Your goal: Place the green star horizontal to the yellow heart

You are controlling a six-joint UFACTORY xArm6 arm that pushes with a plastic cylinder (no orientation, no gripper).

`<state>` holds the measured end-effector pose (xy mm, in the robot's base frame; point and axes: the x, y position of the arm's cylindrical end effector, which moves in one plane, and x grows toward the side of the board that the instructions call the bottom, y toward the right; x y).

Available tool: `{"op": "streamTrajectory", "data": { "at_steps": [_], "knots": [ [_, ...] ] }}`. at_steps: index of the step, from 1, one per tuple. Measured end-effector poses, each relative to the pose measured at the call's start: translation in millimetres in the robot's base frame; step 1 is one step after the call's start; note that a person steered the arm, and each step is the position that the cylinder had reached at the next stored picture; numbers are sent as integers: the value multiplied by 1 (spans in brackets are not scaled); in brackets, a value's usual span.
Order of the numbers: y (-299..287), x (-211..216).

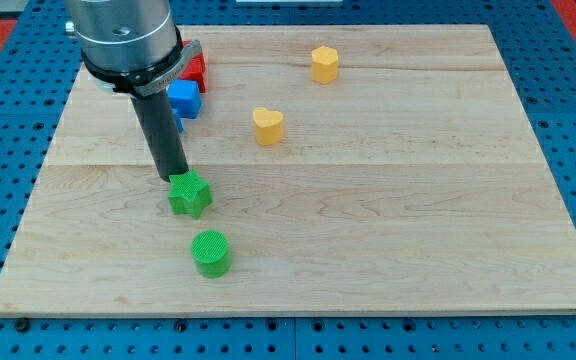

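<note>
Green cylinder [211, 253] seen nearest, left of centre; to be left undisturbed. Green star [189, 194] just beyond it. My tip [173, 178] set touching star's far-left edge; plain rod, nothing held. Yellow heart [267, 125] farther, to right. Star judged too near; contact better taken from near side, push directed far, stopped level with heart.

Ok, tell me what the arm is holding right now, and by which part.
Nothing is held; there is no gripper. My tip only meets the green star at its upper-left edge.
</note>
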<state>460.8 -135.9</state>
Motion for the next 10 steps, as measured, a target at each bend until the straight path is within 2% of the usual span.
{"op": "streamTrajectory", "data": {
  "at_steps": [1,2,3,4,5,6,7,8,9,10],
  "knots": [
    [-45,24],
    [-26,45],
    [68,22],
    [132,22],
    [159,56],
    [186,12],
    [233,-2],
    [217,44],
    [175,44],
    [163,19]
  ]
}}
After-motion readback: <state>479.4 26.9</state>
